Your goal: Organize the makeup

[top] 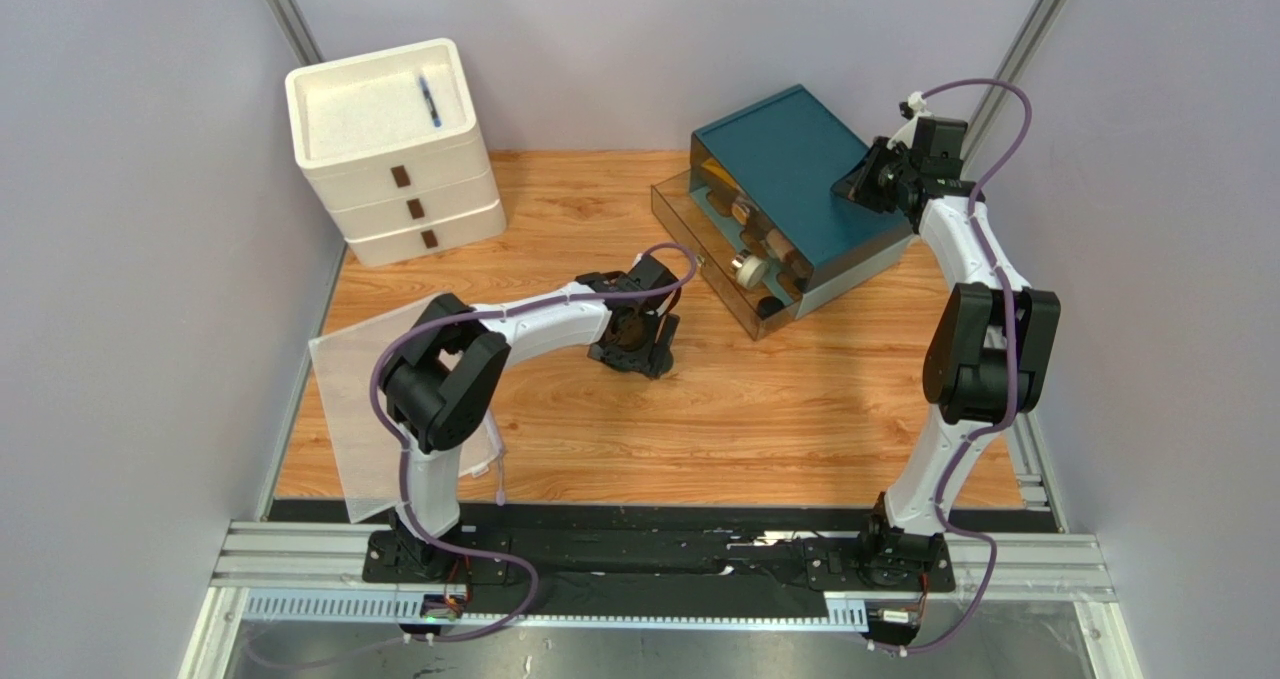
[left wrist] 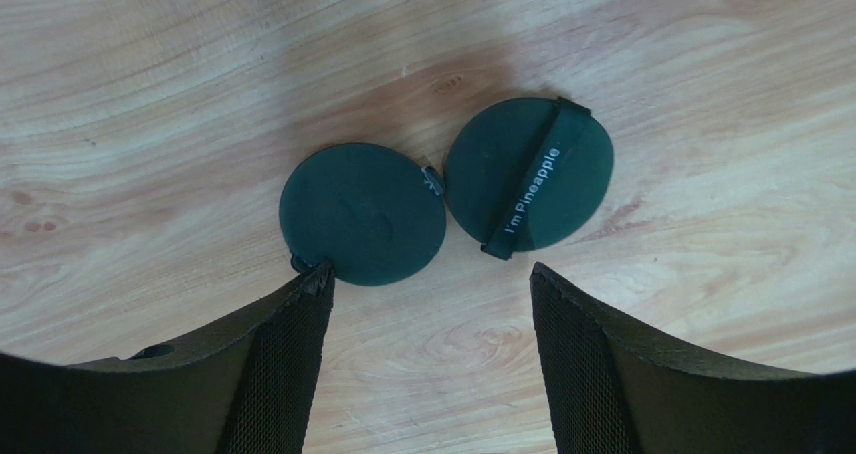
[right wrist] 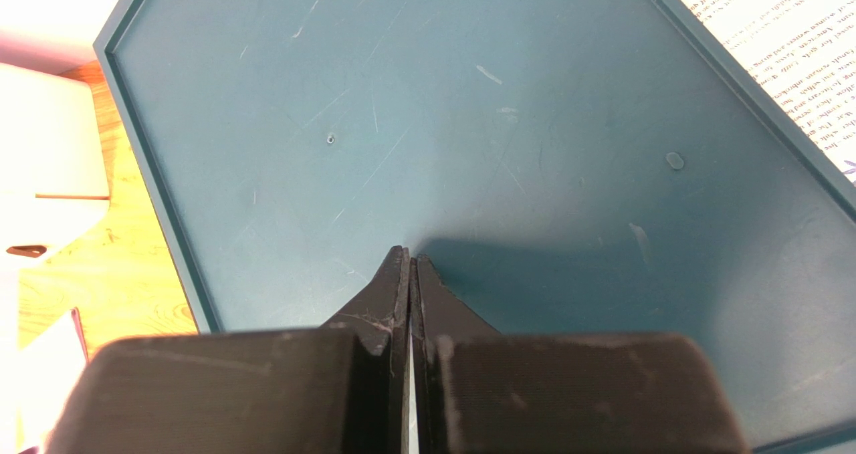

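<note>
Two dark green round compacts lie side by side on the wooden table in the left wrist view: a plain one (left wrist: pixel 362 213) and one with a strap reading "I'm Pineapple" (left wrist: pixel 529 173). My left gripper (left wrist: pixel 432 273) is open and empty just above and in front of them, its left fingertip (left wrist: pixel 316 278) at the plain compact's edge. In the top view the left gripper (top: pixel 639 334) hides them. The teal organizer box (top: pixel 796 154) has a clear drawer (top: pixel 684 229) pulled out with several small cosmetics in it. My right gripper (right wrist: pixel 410 258) is shut and empty over the box's top (right wrist: pixel 452 123).
A white three-drawer unit (top: pixel 398 177) stands at the back left with a blue pen (top: pixel 428 102) in its top tray. A translucent sheet (top: pixel 349 409) leans at the table's left edge by the left arm. Grey walls close in on both sides.
</note>
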You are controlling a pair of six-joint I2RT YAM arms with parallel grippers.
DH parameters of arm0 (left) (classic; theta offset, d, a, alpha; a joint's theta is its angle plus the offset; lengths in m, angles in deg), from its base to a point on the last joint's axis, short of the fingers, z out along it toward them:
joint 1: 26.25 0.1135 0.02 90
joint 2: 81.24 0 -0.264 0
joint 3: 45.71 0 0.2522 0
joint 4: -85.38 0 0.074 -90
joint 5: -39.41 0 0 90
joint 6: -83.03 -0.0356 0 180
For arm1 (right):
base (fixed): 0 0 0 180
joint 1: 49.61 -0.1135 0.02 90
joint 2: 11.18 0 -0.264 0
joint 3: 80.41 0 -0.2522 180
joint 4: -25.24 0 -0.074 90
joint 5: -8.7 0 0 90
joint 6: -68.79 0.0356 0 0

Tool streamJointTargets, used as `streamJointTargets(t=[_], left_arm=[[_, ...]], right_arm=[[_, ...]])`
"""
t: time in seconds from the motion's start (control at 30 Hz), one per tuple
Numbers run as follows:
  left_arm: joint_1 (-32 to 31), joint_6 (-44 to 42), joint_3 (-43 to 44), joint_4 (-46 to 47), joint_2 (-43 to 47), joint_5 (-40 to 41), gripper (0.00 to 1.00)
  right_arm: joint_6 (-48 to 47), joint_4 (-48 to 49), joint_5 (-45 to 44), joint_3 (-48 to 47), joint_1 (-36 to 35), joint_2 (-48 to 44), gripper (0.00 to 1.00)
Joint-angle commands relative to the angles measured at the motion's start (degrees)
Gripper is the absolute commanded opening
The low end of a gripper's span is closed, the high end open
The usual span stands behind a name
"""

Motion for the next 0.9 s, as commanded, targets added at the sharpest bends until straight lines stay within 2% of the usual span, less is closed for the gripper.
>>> streamJointTargets(t=[0.0,0.17,0.27,0.37,0.4,0.43,0.47,0.5,0.87], left_arm=[[-0.07,2.94,3.83,1.18,-3.48,0.47,0.76],[0.28,2.5,7.09,-0.15,-8.15,0.73,0.74],[0.99,2.76,7.35,-0.06,-9.47,-0.41,0.67],[1.51,2.5,7.62,-0.67,-9.73,-1.38,0.49],[1.43,2.32,7.44,-0.67,-9.38,-1.56,0.34],[1.6,2.15,7.44,-0.67,-9.12,-1.56,0.27],[1.6,1.88,7.35,-0.93,-8.77,-1.47,0.11],[1.6,1.62,7.35,-1.2,-8.51,-1.12,0.01],[1.69,-0.84,12.71,-3.66,-2.89,2.3,0.0]], right_arm=[[-3.91,-21.93,-6.84,8.27,-1.29,11.24,0.0],[-3.83,-21.76,-6.75,8.45,-1.29,11.24,0.0],[-3.91,-21.67,-6.75,8.53,-1.29,11.24,0.0],[-3.74,-21.76,-6.58,8.45,-1.29,11.33,0.0],[-3.83,-21.67,-6.58,8.36,-1.29,11.33,0.0],[-3.74,-21.67,-6.66,8.36,-1.29,11.33,0.0],[-3.74,-21.67,-6.49,8.27,-1.29,11.41,0.0],[-3.57,-21.58,-6.49,8.27,-1.29,11.41,0.0],[-3.48,-21.41,-6.4,8.27,-1.29,11.5,0.0]])
